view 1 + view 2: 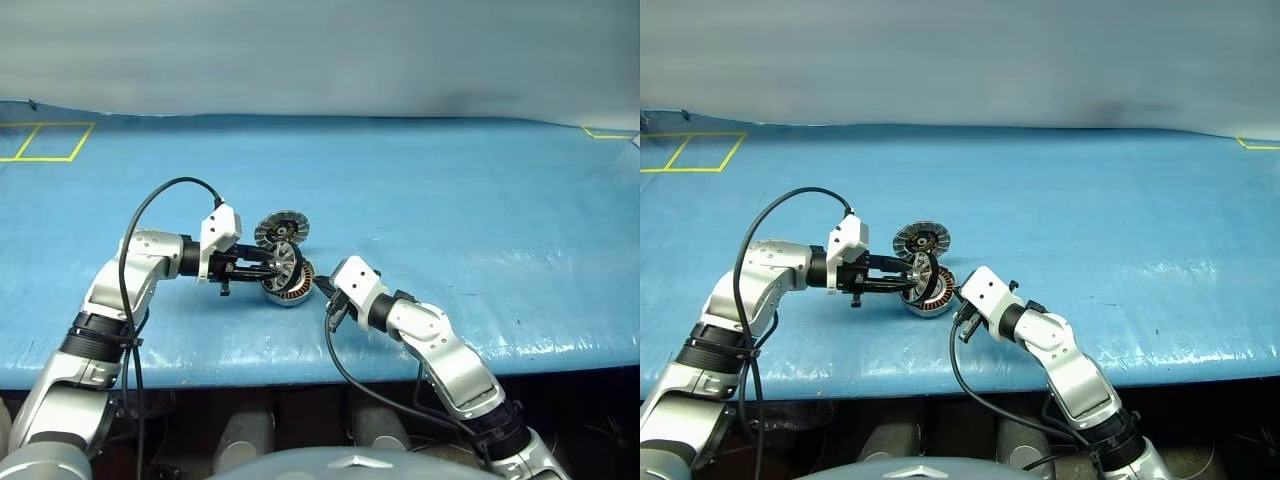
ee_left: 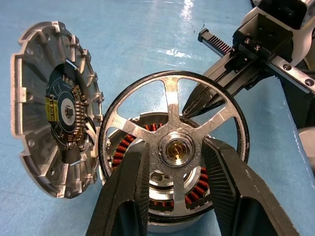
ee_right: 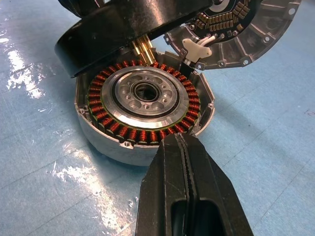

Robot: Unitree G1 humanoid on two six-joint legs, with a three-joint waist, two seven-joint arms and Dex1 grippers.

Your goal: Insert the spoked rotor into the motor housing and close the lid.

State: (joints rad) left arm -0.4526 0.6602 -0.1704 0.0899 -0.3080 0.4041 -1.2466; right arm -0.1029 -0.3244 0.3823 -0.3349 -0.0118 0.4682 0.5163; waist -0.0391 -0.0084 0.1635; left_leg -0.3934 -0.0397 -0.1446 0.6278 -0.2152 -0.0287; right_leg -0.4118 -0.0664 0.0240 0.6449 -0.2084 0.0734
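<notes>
Where the spoked rotor (image 2: 172,147) stands tilted over the motor housing (image 3: 142,105), gripped at its hub by the left hand (image 2: 172,162), it hides part of the copper windings. The lid (image 2: 54,103) stands open beside it, its outer face unseen. The right hand (image 3: 183,162), closed and empty, touches the housing's rim. A blue desk (image 1: 480,200) carries everything; yellow tape (image 1: 45,140) marks its far corner.

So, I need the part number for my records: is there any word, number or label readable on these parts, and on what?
None can be read.
Lid: its dark inner board carries tiny chips, with any marks too small to read.
Housing: bare metal and copper windings, no text.
Rotor: plain metal, no text.
Table: yellow tape lines, no lettering.
</notes>
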